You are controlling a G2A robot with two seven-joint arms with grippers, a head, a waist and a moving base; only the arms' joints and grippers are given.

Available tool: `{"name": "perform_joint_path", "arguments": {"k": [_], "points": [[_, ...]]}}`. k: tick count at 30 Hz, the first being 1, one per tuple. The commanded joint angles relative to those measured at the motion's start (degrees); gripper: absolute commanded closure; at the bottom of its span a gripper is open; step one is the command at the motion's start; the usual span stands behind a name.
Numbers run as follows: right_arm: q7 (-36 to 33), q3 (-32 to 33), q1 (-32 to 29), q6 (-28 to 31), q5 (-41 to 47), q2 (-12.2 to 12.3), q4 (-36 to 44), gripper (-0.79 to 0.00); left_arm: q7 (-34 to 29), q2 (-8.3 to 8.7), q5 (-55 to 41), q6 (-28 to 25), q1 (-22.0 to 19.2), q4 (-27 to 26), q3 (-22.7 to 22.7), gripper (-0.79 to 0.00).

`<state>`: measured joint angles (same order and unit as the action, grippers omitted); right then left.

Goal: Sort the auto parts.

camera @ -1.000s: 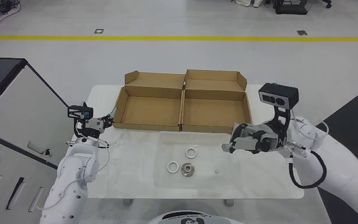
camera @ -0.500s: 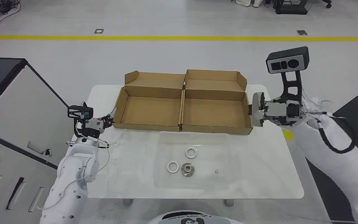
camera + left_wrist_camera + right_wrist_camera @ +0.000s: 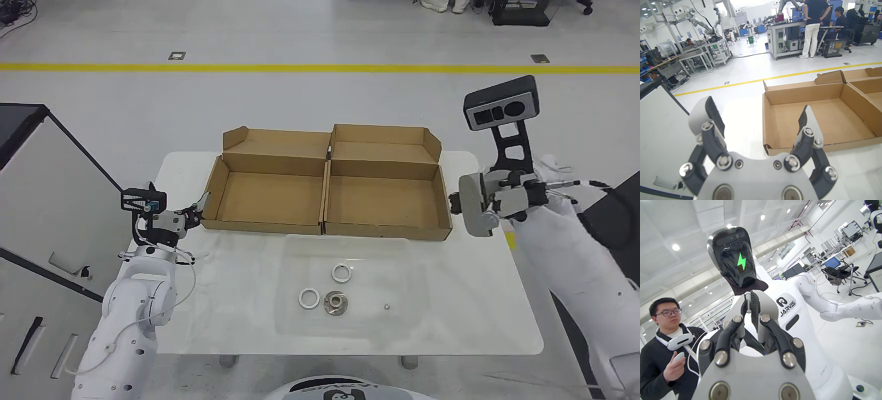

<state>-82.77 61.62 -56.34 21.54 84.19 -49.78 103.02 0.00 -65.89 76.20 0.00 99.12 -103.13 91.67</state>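
Note:
Two white rings [image 3: 342,271] [image 3: 309,297], a grey metal hub [image 3: 336,301] and a tiny part [image 3: 386,307] lie on the table's front middle. My right gripper [image 3: 748,297] is shut on a small threaded bolt [image 3: 748,303] and is turned up and back, away from the table. In the top view the right arm [image 3: 497,195] is raised beside the right cardboard box [image 3: 385,203]. My left gripper [image 3: 199,213] [image 3: 757,107] stands open with nothing between its fingers, just off the left box's [image 3: 265,197] near corner [image 3: 766,147].
The two open cardboard boxes stand side by side at the back of the white table [image 3: 470,310], lids folded back. A faint clear sheet [image 3: 300,255] lies under the loose parts. A dark-edged white panel [image 3: 40,190] stands left of the table.
The right arm has risen from low over the table near the parts to beside the right box's right end, its gripper turning up and back. The left arm has kept still.

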Motion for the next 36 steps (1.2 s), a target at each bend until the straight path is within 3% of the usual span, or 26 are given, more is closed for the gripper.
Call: {"name": "perform_joint_path", "arguments": {"k": [1,7,10,25,36], "points": [[0.0,0.0,0.0,0.0,0.0,0.0,0.0,0.0,0.0,0.0,0.0,0.0,0.0,0.0,0.0,-0.785],[0.0,0.0,0.0,0.0,0.0,0.0,0.0,0.0,0.0,0.0,0.0,0.0,0.0,0.0,0.0,-0.785],[3.3,0.1,-0.5,-1.0,0.5,-0.5,1.9,0.0,0.0,0.0,0.0,0.0,0.0,0.0,0.0,-0.785],[12.1,-2.8,2.8,-4.6,-12.9,-3.1,1.2,0.0,0.0,0.0,0.0,0.0,0.0,0.0,0.0,-0.785],[12.6,-3.5,2.5,-3.9,-14.2,-3.6,1.4,0.0,0.0,0.0,0.0,0.0,0.0,0.0,0.0,-0.785]]}}
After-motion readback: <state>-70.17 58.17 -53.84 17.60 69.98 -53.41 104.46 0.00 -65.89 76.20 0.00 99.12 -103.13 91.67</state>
